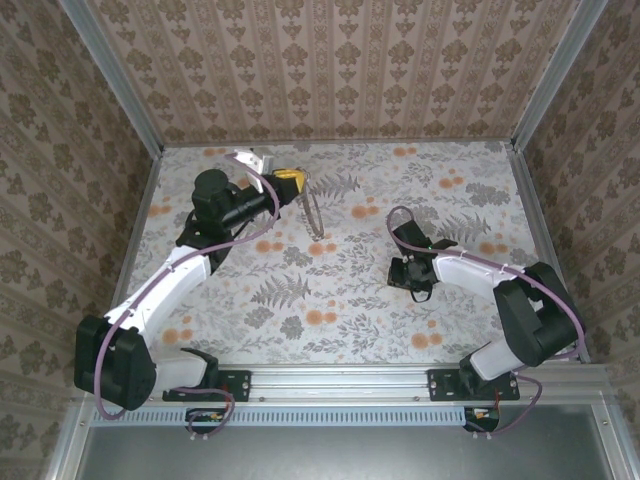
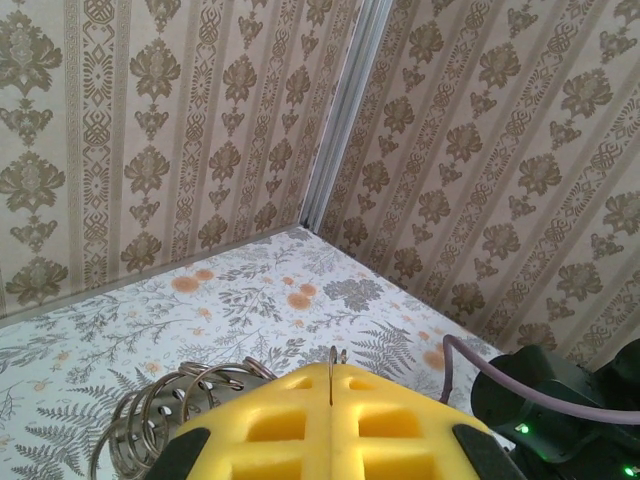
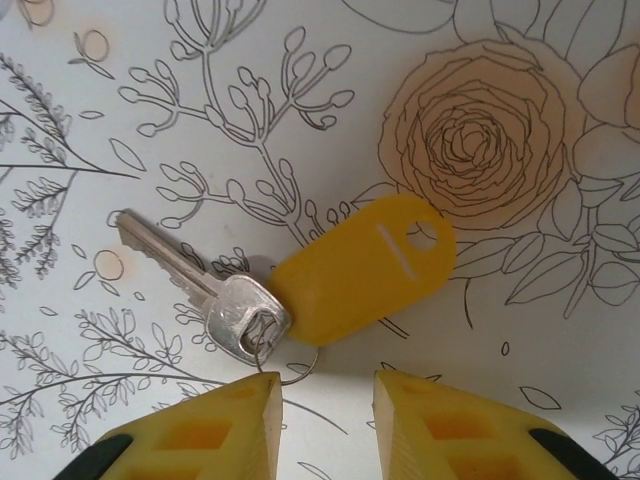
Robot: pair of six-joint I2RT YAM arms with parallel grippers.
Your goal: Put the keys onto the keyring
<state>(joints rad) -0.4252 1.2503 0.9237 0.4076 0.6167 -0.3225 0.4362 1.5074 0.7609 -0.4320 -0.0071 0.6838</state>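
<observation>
My left gripper [image 1: 292, 178] is raised over the table, a little left of centre, and shut on the keyring [image 1: 314, 212], a thin hoop hanging edge-on below it. In the left wrist view the yellow fingers [image 2: 400, 430] press together with the keyring's wire [image 2: 331, 362] pinched between them. A silver key [image 3: 215, 290] with a yellow tag [image 3: 365, 265] and a small wire loop [image 3: 292, 368] lies flat on the table. My right gripper [image 3: 327, 405] hovers open just short of it, the loop touching its left fingertip. In the top view the right gripper [image 1: 414, 278] points down at the table.
The keyring's wire loops hang beside my left fingers. The floral table [image 1: 330, 320] is walled in by patterned panels, with a corner post [image 2: 335, 115] ahead of the left wrist. The right arm's purple cable [image 1: 400, 215] loops above its wrist.
</observation>
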